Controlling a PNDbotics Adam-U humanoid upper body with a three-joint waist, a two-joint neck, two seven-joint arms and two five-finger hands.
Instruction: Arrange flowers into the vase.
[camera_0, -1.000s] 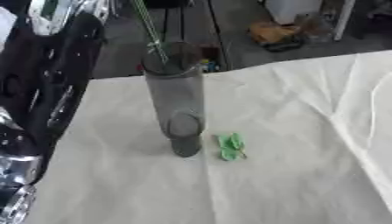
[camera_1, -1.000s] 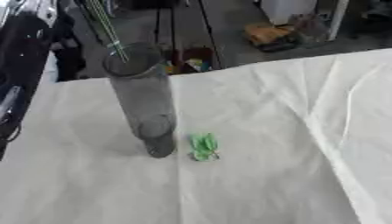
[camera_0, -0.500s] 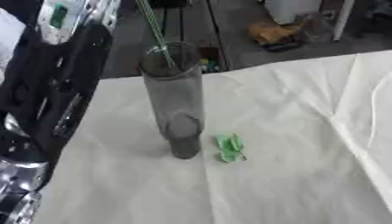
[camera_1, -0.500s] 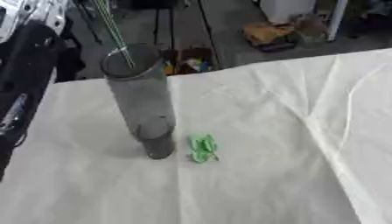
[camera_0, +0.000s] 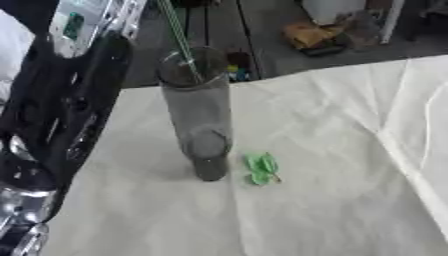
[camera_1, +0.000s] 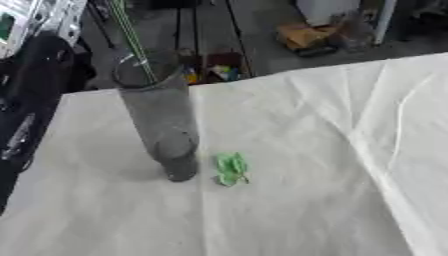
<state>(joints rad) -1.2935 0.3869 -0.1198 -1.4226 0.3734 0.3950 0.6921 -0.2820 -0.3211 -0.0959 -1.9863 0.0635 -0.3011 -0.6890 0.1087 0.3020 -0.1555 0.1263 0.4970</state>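
Flower stems (camera_0: 179, 35) are being lowered into the vase (camera_0: 199, 112) from above; a hand is holding them.

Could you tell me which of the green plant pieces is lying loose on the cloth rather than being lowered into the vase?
The small leafy green sprig, flat on the white cloth just right of the vase. The other green pieces, thin stems, rise from the vase's mouth.

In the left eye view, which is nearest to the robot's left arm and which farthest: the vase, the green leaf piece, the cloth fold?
1. The vase, right beside the left arm.
2. The green leaf piece, right of the vase's foot.
3. The cloth fold, far right.
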